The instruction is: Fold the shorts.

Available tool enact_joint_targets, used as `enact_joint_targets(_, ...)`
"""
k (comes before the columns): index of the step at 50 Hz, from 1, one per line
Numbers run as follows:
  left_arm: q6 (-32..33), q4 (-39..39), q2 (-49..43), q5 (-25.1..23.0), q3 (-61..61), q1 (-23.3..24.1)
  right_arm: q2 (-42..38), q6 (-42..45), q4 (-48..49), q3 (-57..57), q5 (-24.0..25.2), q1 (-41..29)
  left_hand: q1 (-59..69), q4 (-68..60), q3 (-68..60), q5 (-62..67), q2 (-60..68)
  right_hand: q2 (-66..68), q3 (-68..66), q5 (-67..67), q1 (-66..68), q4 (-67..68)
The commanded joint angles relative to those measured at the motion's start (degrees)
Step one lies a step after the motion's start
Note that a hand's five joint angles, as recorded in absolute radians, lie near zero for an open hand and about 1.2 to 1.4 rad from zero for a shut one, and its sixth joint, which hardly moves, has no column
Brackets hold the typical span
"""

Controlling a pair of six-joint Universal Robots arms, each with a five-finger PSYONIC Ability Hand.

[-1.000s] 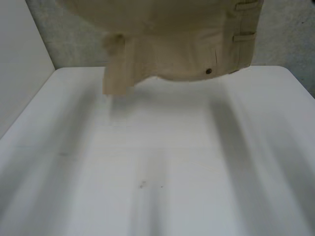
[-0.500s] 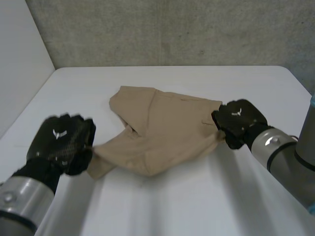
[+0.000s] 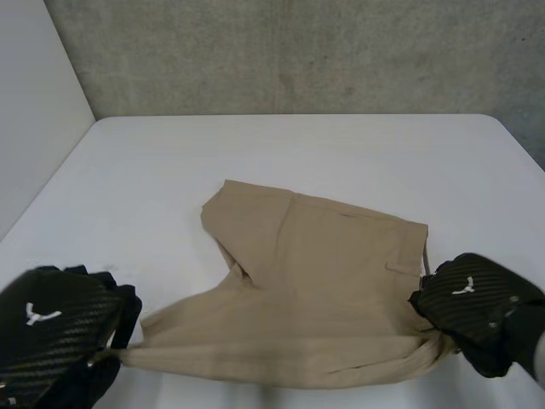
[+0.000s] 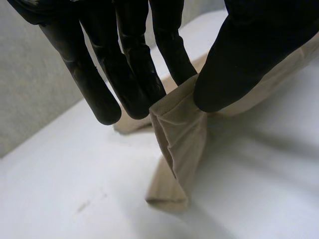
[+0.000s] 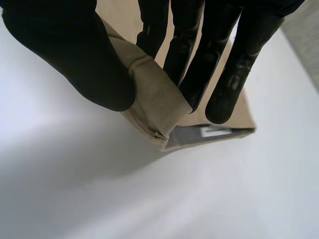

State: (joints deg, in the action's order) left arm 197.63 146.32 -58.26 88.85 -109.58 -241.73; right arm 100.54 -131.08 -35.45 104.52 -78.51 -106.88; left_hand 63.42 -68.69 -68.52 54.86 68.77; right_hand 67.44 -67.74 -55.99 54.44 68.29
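The white desk [image 3: 298, 145] carries the tan shorts [image 3: 315, 281], their near edge stretched taut. The left robot hand [image 3: 51, 332] pinches one near corner and the right robot hand [image 3: 477, 311] pinches the waistband corner. This looks like the spreading step; next, lay that edge flat, then fold.

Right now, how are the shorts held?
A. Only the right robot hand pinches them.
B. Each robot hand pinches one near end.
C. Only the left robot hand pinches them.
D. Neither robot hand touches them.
B: the left robot hand and the right robot hand each pinch the shorts between thumb and fingers, at opposite ends of the near edge.
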Motion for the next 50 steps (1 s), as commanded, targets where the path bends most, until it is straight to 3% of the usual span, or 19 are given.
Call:
enact_joint_targets(1,0.0,1.5,0.9,-1.0,2.2,-0.2,4.5,1.4,-0.9,1.2,4.9,3.7,16.6,-11.3,-11.5,15.1,11.2,12.6,-12.3,-14.0,25.6,11.7)
enact_joint_targets(4,0.0,3.3,-0.1,-1.1,1.1,-0.3,4.1,1.5,0.1,2.8,5.5,6.0,16.6,-11.3,-11.5,15.1,11.2,12.6,-12.3,-14.0,25.6,11.7)
enact_joint_targets(10,0.0,13.8,-8.1,-1.2,-2.0,-0.8,-2.8,1.5,5.6,4.3,6.2,7.1,16.6,-11.3,-11.5,15.1,11.2,12.6,-12.3,-14.0,25.6,11.7)
enact_joint_targets(20,-0.2,20.0,-14.7,-2.8,-2.5,-0.1,-7.8,0.9,8.7,5.9,6.1,7.1,15.3,-10.0,-10.2,13.8,9.9,12.6,-12.3,-14.0,25.6,11.7)
enact_joint_targets(21,-0.2,20.1,-15.3,-3.4,-2.5,-0.1,-8.4,0.9,9.2,6.1,6.1,7.1,-15.0,20.3,20.2,-16.5,-20.4,12.6,-12.3,-14.0,25.6,11.7)
enact_joint_targets(22,-0.2,20.1,-15.6,-3.8,-2.4,-0.1,-8.6,0.9,9.5,6.1,6.1,7.0,-32.8,38.1,37.9,-34.3,-38.2,12.6,-12.3,-14.0,25.6,11.7)
enact_joint_targets(23,-0.1,20.2,-15.7,-4.0,-2.3,-0.2,-8.6,0.9,9.5,6.1,6.1,7.0,-48.3,53.6,53.4,-49.8,-53.7,12.6,-12.3,-14.0,25.6,11.7)
enact_joint_targets(24,-0.1,20.7,-16.0,-4.6,-2.0,-0.7,-8.7,0.9,10.6,6.5,5.7,7.0,-52.2,57.4,57.3,-53.6,-57.5,12.6,-12.3,-14.0,25.6,11.7)
enact_joint_targets(27,-0.2,22.4,-15.8,-5.1,-0.5,-1.5,-8.6,0.9,11.1,7.1,5.6,7.0,-52.4,57.6,57.5,-53.8,-57.7,12.6,-12.3,-14.0,25.6,11.7)
enact_joint_targets(35,-0.5,35.4,-18.1,-6.4,4.0,-9.9,-8.0,0.7,11.7,8.5,6.0,7.3,-48.7,53.9,53.8,-50.1,-54.0,12.6,-12.3,-14.0,25.6,11.7)
enact_joint_targets(37,-0.5,38.8,-23.8,-8.3,5.2,-12.9,-8.0,0.7,11.9,8.6,6.0,7.4,-45.6,50.9,50.7,-47.1,-51.0,12.6,-12.3,-14.0,25.6,11.7)
enact_joint_targets(41,-0.6,40.7,-36.2,-11.5,8.4,-14.3,-8.0,0.7,12.8,8.5,5.8,7.7,-44.3,49.6,49.4,-45.7,-49.6,12.6,-12.3,-14.0,25.6,11.7)
enact_joint_targets(50,-0.6,38.2,-62.0,-9.7,26.0,-14.5,-7.2,0.7,14.4,8.6,5.9,7.8,-34.5,39.8,39.6,-36.0,-39.9,12.6,-12.3,-14.0,25.6,11.7)
